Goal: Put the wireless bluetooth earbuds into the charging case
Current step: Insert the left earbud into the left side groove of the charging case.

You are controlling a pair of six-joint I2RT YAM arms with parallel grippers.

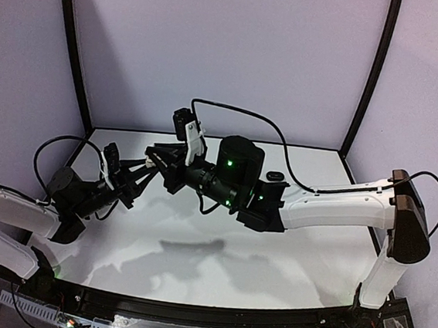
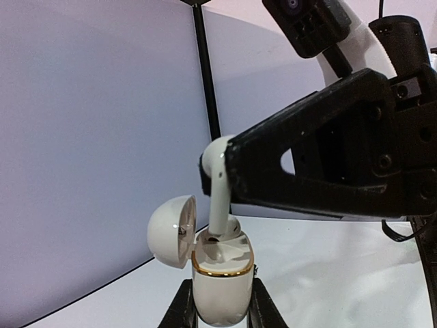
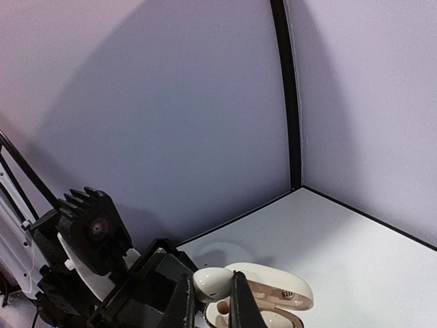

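A white charging case (image 2: 218,287) with a gold rim stands upright between the fingers of my left gripper (image 2: 220,309), which is shut on it. Its lid (image 2: 171,229) hangs open to the left. My right gripper (image 2: 225,167) is shut on a white earbud (image 2: 218,198), stem pointing down, with the tip just inside the case's left socket. Another white earbud (image 2: 235,225) sits in the socket beside it. In the right wrist view the earbud's head (image 3: 213,283) is pinched in my right gripper (image 3: 212,301) above the open case (image 3: 276,290). The two grippers meet above the table's left middle (image 1: 150,169).
A small black oval object (image 1: 274,175) lies on the white table (image 1: 195,247) behind the right arm. A black cable (image 1: 283,147) loops over the right arm. Pale walls with black corner posts (image 1: 73,49) close in the back and sides.
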